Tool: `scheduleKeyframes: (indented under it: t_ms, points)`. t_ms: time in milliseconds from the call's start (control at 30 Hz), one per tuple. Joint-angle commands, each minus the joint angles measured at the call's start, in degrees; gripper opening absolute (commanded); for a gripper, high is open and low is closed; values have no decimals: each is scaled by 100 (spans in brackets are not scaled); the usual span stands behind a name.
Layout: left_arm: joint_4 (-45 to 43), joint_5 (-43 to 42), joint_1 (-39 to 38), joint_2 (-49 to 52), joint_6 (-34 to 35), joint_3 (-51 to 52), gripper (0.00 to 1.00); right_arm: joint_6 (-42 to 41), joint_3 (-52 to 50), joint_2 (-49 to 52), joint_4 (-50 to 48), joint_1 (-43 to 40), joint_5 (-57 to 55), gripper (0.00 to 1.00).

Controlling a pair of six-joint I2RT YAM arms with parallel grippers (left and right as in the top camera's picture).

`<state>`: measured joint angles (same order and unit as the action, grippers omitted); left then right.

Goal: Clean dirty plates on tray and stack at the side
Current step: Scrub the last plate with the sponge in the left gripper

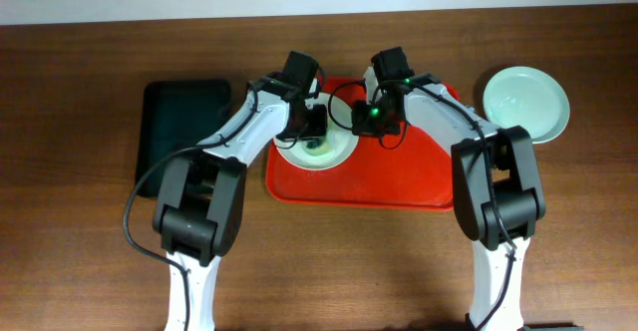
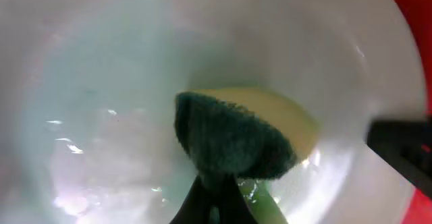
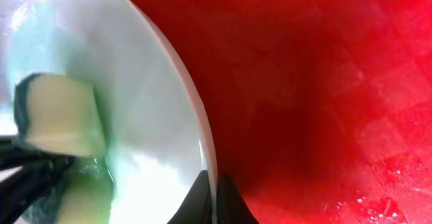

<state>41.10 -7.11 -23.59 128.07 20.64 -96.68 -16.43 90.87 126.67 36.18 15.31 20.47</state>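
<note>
A white plate (image 1: 337,152) lies on the left part of the red tray (image 1: 399,176). My left gripper (image 1: 315,130) is shut on a sponge (image 2: 233,140), green on one face and yellow on the other, pressed into the plate (image 2: 101,82). My right gripper (image 1: 361,124) is shut on the plate's right rim (image 3: 202,143), one finger on each side of it. The sponge also shows in the right wrist view (image 3: 61,116). A pale mint-green plate (image 1: 526,102) sits on the table at the far right, off the tray. A third plate is not in view.
A black rectangular tray (image 1: 184,122) lies left of the red tray. The two arms cross over the red tray's back edge. Bare wooden table (image 1: 60,221) surrounds the trays.
</note>
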Motion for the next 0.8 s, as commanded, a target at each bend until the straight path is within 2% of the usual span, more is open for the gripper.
scheduleKeyframes:
  t_ms: [0,100,200,267,300,333,367,533,633,733,767]
  points:
    - [81,2988,72,444,35,20,0,48,-61,120,107,-28,-162,4]
    - [208,4072,72,352,33,-173,0,48,-61,120,109,-28,-162,4]
    - [396,3777,87,7,37,-509,0,46,-61,120,109,-28,-162,4]
    - [310,2057,114,-264,37,-555,0,46,-61,120,107,-28,-162,4]
    - [212,695,146,-284,33,-555,0,48,-61,120,105,-28,-162,4]
    - [98,13,175,-243,33,-529,0,48,-61,120,105,-28,-164,4]
    - [-101,-232,179,-199,33,-455,0,48,-61,120,107,-28,-162,4]
    - [-553,-105,181,256,31,-387,0,46,-61,120,116,-28,-160,4]
    - [-264,1672,330,339,33,-398,0,48,-59,120,149,-28,-160,4]
    - [131,2914,509,79,37,-398,0,48,46,118,109,-33,-160,4]
    - [186,3060,538,-35,37,-398,0,48,129,105,118,-33,-160,4]
